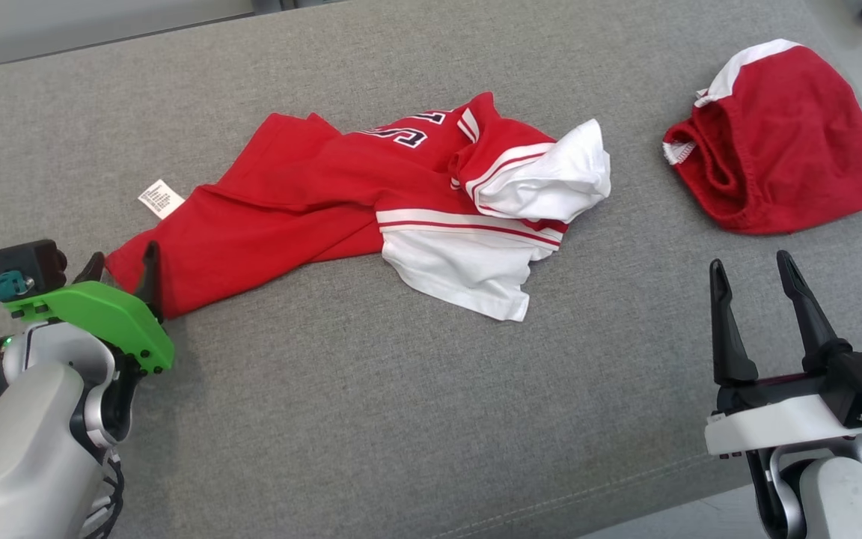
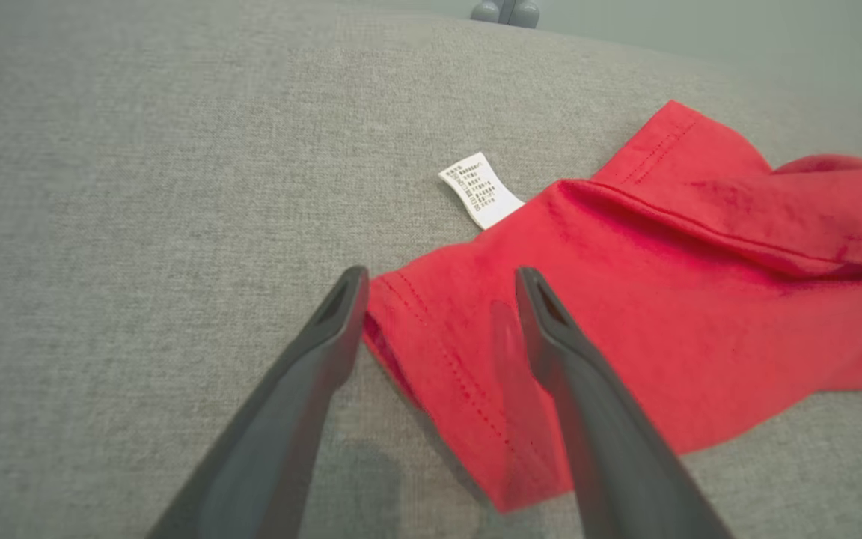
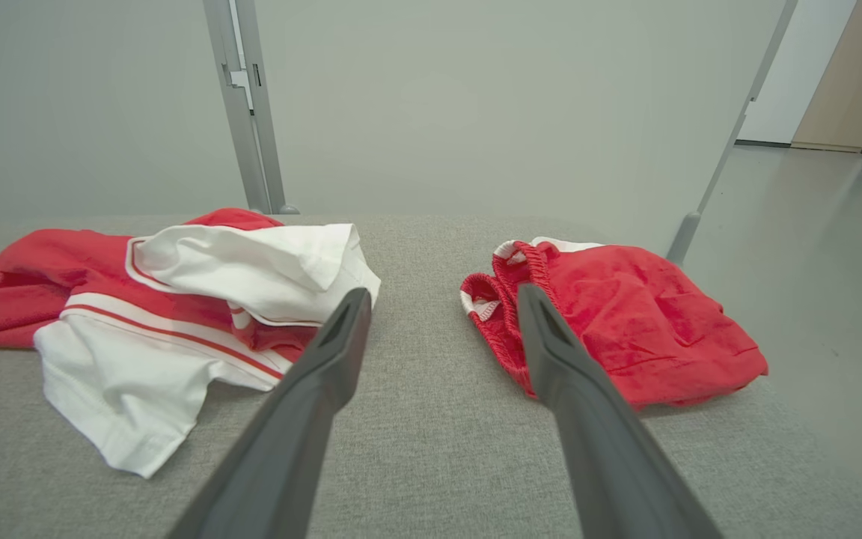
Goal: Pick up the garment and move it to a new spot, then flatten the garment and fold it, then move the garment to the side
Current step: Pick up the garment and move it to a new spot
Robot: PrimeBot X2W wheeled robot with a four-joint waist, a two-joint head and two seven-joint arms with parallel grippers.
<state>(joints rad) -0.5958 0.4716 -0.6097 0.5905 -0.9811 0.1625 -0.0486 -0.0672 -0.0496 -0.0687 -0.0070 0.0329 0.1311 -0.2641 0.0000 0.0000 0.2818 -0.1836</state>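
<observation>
Though in a heap, garment [image 1: 304, 202] bright red, white-banded, black-lettered; left tool [image 1: 123, 254], right tool [image 1: 749, 259] both spread

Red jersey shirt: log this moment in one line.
garment: bright red white-banded jersey shirt, crumpled on grey fabric cushion | left pincer: open, astride hem corner | right pincer: open, empty | fold: not started

left forearm [image 1: 8, 457]: pale, rising from the lower left corner of head view, wrist bent forward | left pincer [image 1: 123, 254]: two dark fingers spread wide, tips low, pointing forward | right pincer [image 1: 750, 260]: lower right of head view, fingers pointing up the view, spread wide, gripping nothing
</observation>
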